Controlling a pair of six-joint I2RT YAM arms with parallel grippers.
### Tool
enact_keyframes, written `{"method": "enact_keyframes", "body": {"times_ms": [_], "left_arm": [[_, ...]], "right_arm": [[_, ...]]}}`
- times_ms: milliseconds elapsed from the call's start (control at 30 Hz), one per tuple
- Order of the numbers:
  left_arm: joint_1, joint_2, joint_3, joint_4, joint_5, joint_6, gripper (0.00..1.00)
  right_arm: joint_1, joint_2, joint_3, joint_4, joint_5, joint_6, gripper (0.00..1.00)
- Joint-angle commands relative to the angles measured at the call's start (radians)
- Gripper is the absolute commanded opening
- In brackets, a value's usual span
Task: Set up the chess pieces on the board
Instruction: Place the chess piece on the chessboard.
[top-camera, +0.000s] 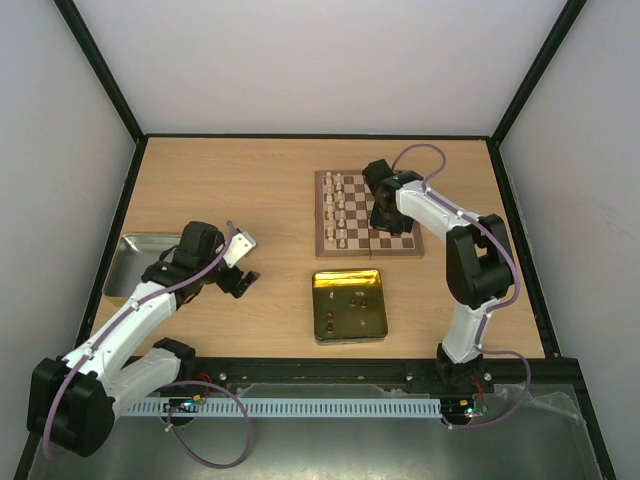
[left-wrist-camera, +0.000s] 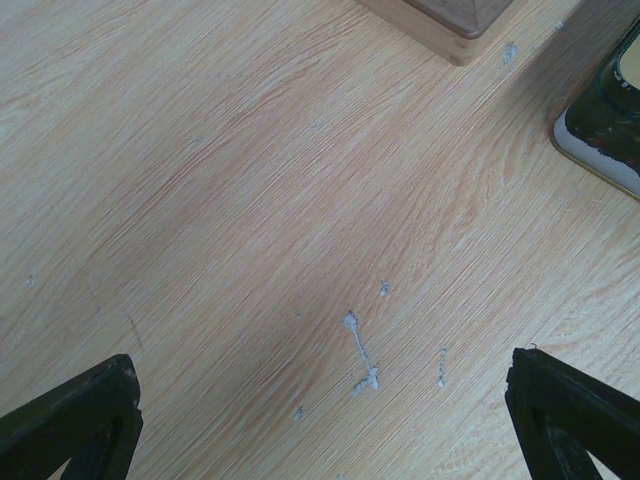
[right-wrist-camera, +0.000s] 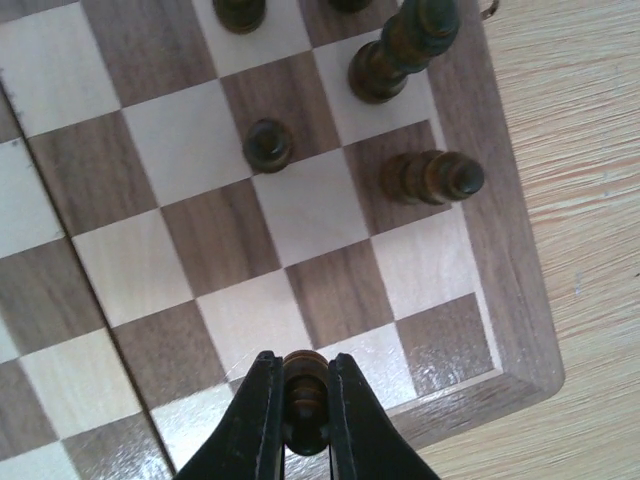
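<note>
The chessboard (top-camera: 352, 238) lies at the table's back centre-right, with cream pieces (top-camera: 338, 210) in two columns on its left side and dark pieces near its right edge. My right gripper (top-camera: 383, 218) hangs over the board's right part. In the right wrist view the right gripper (right-wrist-camera: 305, 400) is shut on a dark brown piece (right-wrist-camera: 305, 395), held above the squares near the board's border (right-wrist-camera: 500, 290). Dark pieces (right-wrist-camera: 268, 144) stand ahead; they are all upright. My left gripper (top-camera: 238, 277) is open and empty over bare table (left-wrist-camera: 300, 220).
A shiny gold square tin (top-camera: 348, 306) sits in front of the board; its corner (left-wrist-camera: 605, 120) shows in the left wrist view. A grey metal tray (top-camera: 135, 262) lies at the left edge, partly under the left arm. The board's corner (left-wrist-camera: 455, 20) shows at the top.
</note>
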Motion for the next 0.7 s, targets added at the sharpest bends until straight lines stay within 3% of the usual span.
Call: {"method": "enact_keyframes", "body": {"times_ms": [0, 667], "left_arm": [[-0.003, -0.015, -0.011, 0.001, 0.014, 0.006, 0.99], [-0.003, -0.014, -0.011, 0.004, 0.009, 0.004, 0.99]], "right_arm": [[-0.026, 0.018, 0.026, 0.0, 0.031, -0.025, 0.06], [-0.098, 0.091, 0.055, 0.071, -0.034, -0.016, 0.06]]}}
